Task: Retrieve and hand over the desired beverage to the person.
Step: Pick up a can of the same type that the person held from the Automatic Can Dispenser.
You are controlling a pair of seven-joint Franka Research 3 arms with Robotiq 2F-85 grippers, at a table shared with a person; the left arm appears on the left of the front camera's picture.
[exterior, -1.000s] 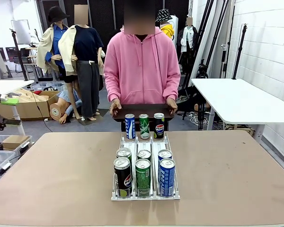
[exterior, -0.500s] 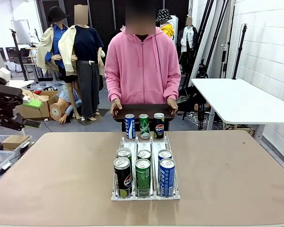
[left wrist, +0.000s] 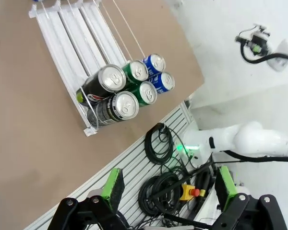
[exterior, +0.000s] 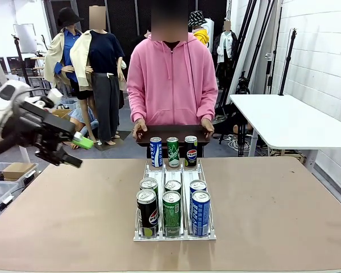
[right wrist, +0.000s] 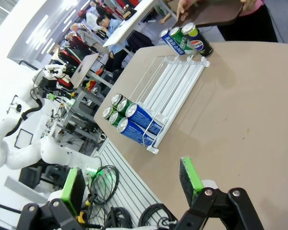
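Observation:
A white wire rack (exterior: pixel 174 234) stands mid-table with several cans at its near end: black (exterior: pixel 147 212), green (exterior: pixel 171 212) and blue (exterior: pixel 200 212) in front. Three more cans (exterior: pixel 173 152) stand at its far end. Behind them the person (exterior: pixel 171 74) in a pink hoodie holds a dark tray (exterior: pixel 171 132) with both hands. My left gripper (exterior: pixel 77 152) hovers open over the table's left edge, well away from the rack; its wrist view has the gripper (left wrist: pixel 170 184) empty, with the cans (left wrist: pixel 127 88) ahead. My right gripper (right wrist: pixel 130 182) is open and empty, off the table's near corner, with the rack (right wrist: pixel 175 79) ahead.
A white side table (exterior: pixel 284 122) stands at the right beyond the main table. Cardboard boxes (exterior: pixel 23 169) and bins sit on the floor at the left. Cables (left wrist: pixel 161 184) lie on a slatted panel below the table's near edge. Bare tabletop lies on both sides of the rack.
My left arm has swung in from the far left, moving right and toward the table, its gripper staying open. The cans, the tray and the person have not moved.

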